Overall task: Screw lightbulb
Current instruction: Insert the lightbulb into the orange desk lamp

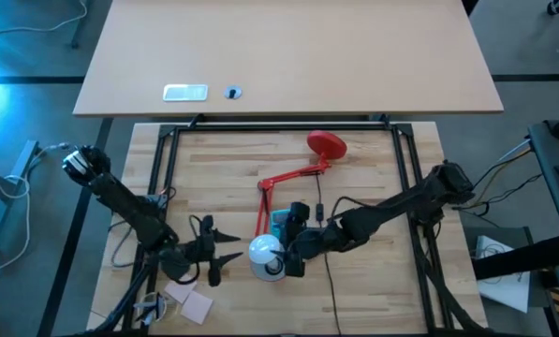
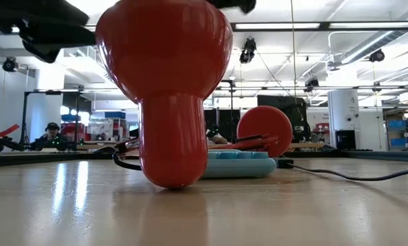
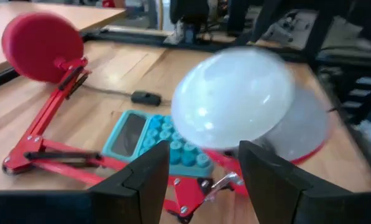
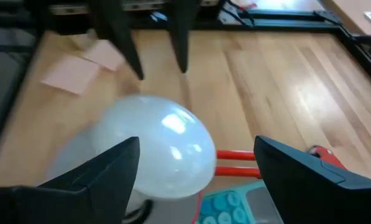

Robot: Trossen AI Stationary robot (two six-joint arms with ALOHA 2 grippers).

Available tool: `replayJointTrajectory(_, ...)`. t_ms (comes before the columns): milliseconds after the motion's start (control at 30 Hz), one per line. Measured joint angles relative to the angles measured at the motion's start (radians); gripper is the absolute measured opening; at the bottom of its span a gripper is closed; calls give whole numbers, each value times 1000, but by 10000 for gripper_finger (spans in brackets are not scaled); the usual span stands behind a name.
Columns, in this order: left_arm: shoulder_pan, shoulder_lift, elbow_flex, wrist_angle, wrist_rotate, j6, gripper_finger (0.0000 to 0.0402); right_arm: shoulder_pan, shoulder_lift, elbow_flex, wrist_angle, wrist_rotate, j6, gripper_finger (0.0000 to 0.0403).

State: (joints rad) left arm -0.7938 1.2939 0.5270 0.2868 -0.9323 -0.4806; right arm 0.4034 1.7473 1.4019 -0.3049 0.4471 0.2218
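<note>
The lightbulb (image 1: pixel 264 251) stands in the red lamp shade (image 2: pixel 164 82), near the front edge of the desk (image 1: pixel 373 271), between the two arms. In the high view only its white dome shows, so I judge its long axis is about vertical, with the screw base hidden down in the shade. The low view shows the shade standing mouth-up on the desk; the bulb itself is not visible there.

The right claw (image 1: pixel 294 251) is the nearer one — it is just beside the bulb on the bulb's right side. In the right wrist view its two fingers (image 4: pixel 104 171) are spread wide, with the dome low between them. They do not seem to press the glass, but I cannot tell for sure if one tip touches it. It holds nothing.

The left claw (image 1: pixel 218 251) is on the other side, near the bulb but with a clear gap of bare wood between. Its fingers (image 3: pixel 145 180) are also wide apart and hold nothing; in its wrist view the bulb is straight ahead, beyond the tips.

The lamp's red arm (image 1: pixel 284 180) and round base (image 1: pixel 326 143) lie behind, and a teal calculator (image 3: pixel 149 140) lies just beside the shade.

For the coming move, I think the right claw needs to close around the dome and turn about the vertical axis — the bulb looks not yet gripped.
</note>
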Motion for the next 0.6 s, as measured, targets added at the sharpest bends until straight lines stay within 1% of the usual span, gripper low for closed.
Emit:
replayJointTrajectory(100,7,46,10,31,0,0,184,-3,15,-14,42,31,5,306)
replayJointTrajectory(167,9,59,20,27,0,3,184,-2,19,-15,53,25,6,302)
replayJointTrajectory(333,13,69,55,27,3,48,184,27,18,-15,54,-32,19,290)
replayJointTrajectory(467,20,63,79,28,-3,98,184,56,18,-17,49,-99,65,282)
replayJointTrajectory(600,23,62,101,28,-2,136,184,69,19,-19,48,-102,106,277)
